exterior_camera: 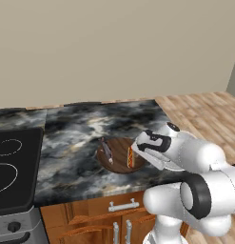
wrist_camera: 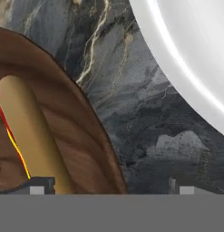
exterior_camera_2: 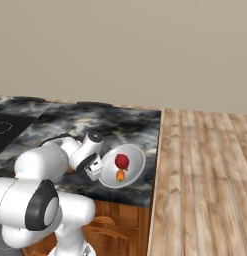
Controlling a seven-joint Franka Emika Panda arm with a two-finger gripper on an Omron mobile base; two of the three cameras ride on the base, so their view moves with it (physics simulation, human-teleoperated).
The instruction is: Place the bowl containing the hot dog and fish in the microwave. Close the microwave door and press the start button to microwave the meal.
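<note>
On the dark marbled counter (exterior_camera: 76,143), near its front edge, sits the bowl (exterior_camera: 118,159), a shallow brown wooden-looking dish. 2 things are in it: the fish (exterior_camera: 107,151), slim and grey, lying along the left part of the dish, and the hot dog (exterior_camera: 131,157) in its tan bun with the red-yellow stripe, lying on the right part. They lie apart from each other, roughly parallel.

Just to the right of the bowl is a white plate (exterior_camera_2: 136,167), holding a red fruit (exterior_camera_2: 122,161) and a small orange piece that looks like carrot (exterior_camera_2: 120,175) right in front of it. From the right base view the plate rim is close to the counter's right end, where the wooden floor (exterior_camera_2: 205,170) starts.

The gripper (wrist_camera: 111,189) hangs low over the bowl's right rim. In the hand view 1 fingertip (wrist_camera: 37,186) sits over the bowl right next to the hot dog bun, and the other is over bare counter between bowl and plate, so the jaws are spread wide with the bowl's rim between them, not clamped on anything.

Off to the left there's a black cooktop (exterior_camera: 14,167), and wooden cabinet drawers (exterior_camera: 114,209) with metal handles under the counter.
</note>
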